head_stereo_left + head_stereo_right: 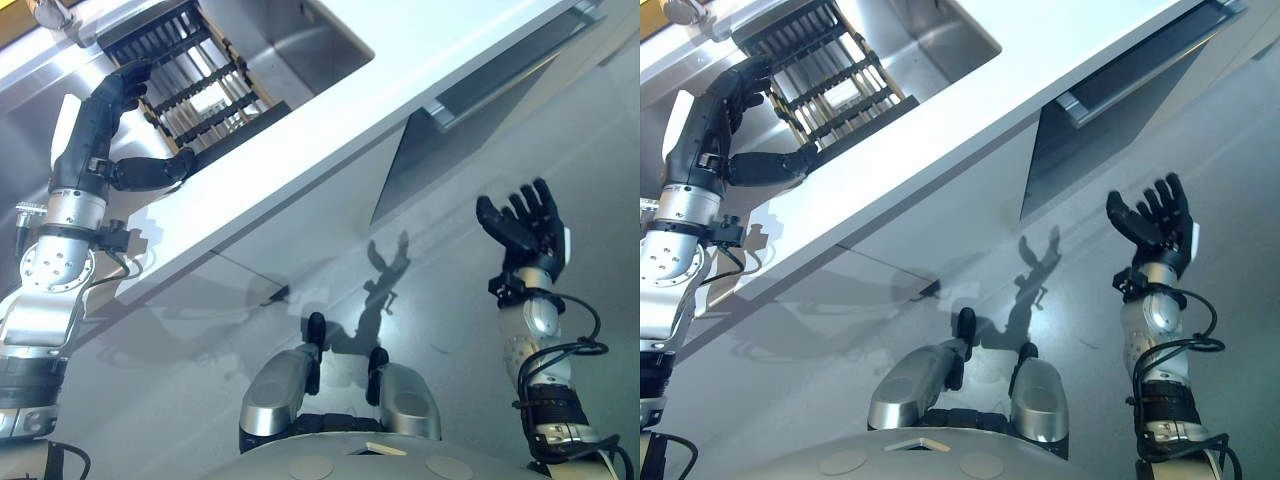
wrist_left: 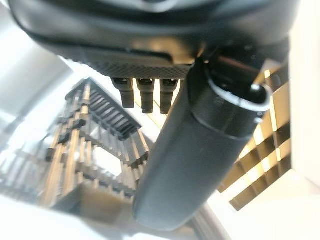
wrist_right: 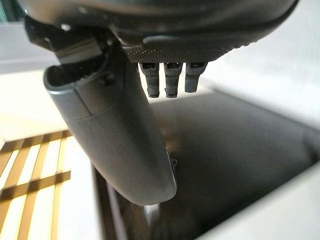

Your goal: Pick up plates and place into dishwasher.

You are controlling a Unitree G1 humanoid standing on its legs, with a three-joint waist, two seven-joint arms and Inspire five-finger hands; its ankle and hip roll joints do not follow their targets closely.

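Note:
A black dish rack (image 1: 190,85) with upright tines on a wooden frame stands in a steel sink set into the white counter (image 1: 400,95). My left hand (image 1: 115,100) is up at the rack's left side, open, its fingers against the rack's corner and its thumb (image 1: 150,170) spread along the near edge. The left wrist view looks past that thumb (image 2: 195,150) onto the rack's tines (image 2: 95,135). My right hand (image 1: 525,225) hangs open in the air in front of the cabinets, palm up, with nothing in it.
Below the counter is a dark flat appliance front with a long grey handle (image 1: 500,75). The right wrist view looks at the dark appliance front next to wooden slats (image 3: 30,165). Pale cabinet fronts (image 1: 300,230) run beneath the counter.

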